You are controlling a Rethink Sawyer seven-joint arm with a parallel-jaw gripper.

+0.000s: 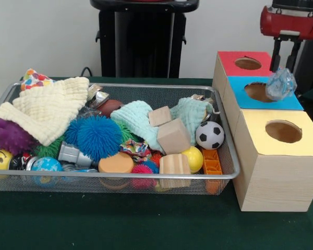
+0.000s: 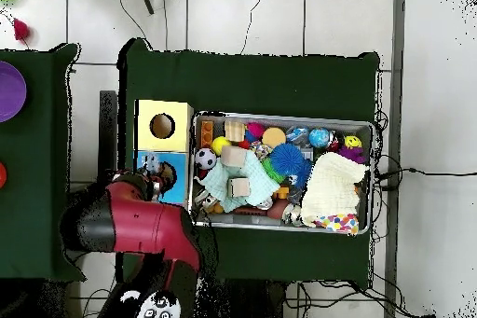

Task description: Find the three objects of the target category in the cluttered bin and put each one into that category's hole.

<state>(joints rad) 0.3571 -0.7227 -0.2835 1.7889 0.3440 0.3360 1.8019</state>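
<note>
the gripper (image 1: pixel 283 65) hangs at the upper right of the front view, its two dark fingers pointing down with a clear, bluish crinkly ball (image 1: pixel 280 83) between their tips; the jaws look clamped on it. the ball sits just over the right edge of the hole in the blue-topped box (image 1: pixel 240 86), the middle one of three, with the red-topped box (image 1: pixel 227 57) above it in the frame and the yellow-topped box (image 1: pixel 255 120) below. in the overhead view the red arm (image 2: pixel 140 226) covers the red-topped box at centre left.

this looks like the drop-off step: one target is carried and nearly in place. the next move calls for shifting the ball a little toward the hole's centre, then letting go.

the wire bin (image 1: pixel 227 174) at the left remains crowded: a soccer ball (image 1: pixel 209 135), wooden blocks (image 1: pixel 173 135), a blue spiky ball (image 1: pixel 98 136), and cream cloth (image 1: pixel 49 107).
</note>
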